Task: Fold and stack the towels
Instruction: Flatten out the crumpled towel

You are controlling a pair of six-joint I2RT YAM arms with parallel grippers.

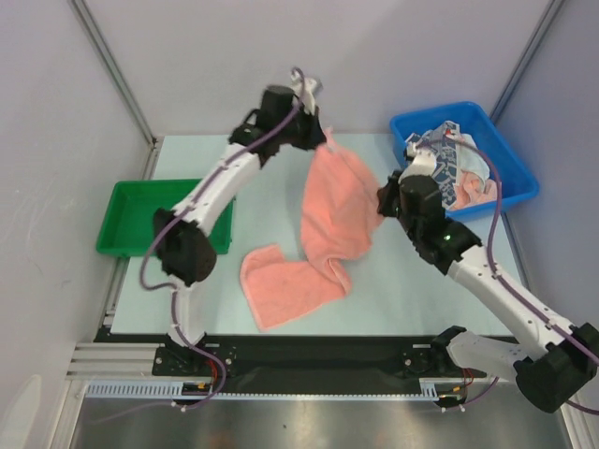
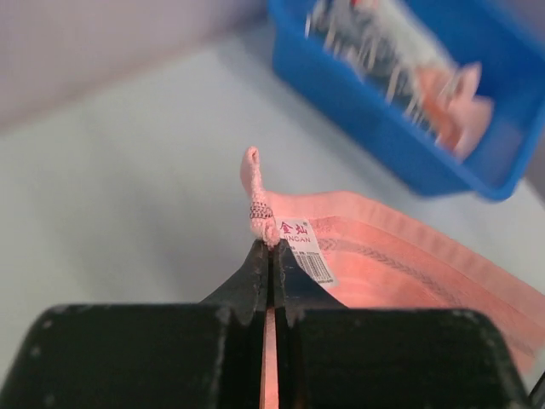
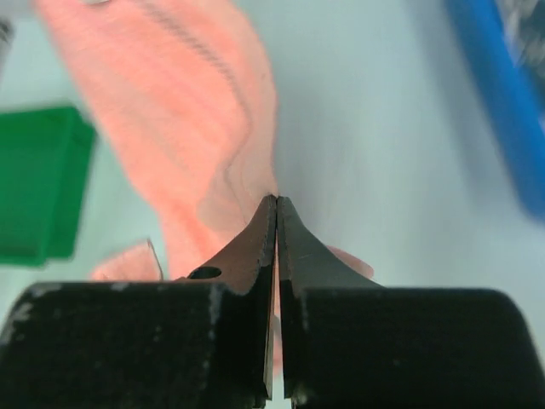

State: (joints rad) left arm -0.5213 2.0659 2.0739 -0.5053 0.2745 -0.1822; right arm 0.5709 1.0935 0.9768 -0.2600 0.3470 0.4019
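A salmon-pink towel (image 1: 332,206) hangs stretched between both grippers, and its lower end lies crumpled on the table (image 1: 281,281). At the back my left gripper (image 1: 324,140) is shut on the towel's top corner; the left wrist view shows that corner with its white tag pinched at the gripper's tips (image 2: 271,243), and the rest of the towel (image 2: 409,264) trails off to the right. My right gripper (image 1: 382,201) is shut on the towel's right edge, and the cloth (image 3: 187,128) spreads away from its closed tips (image 3: 277,204). More towels (image 1: 459,168) are heaped in the blue bin.
The blue bin (image 1: 496,201) stands at the back right, close behind the right wrist, and shows too in the left wrist view (image 2: 366,111). A green tray (image 1: 131,220) sits at the left edge of the table, partly under the left arm.
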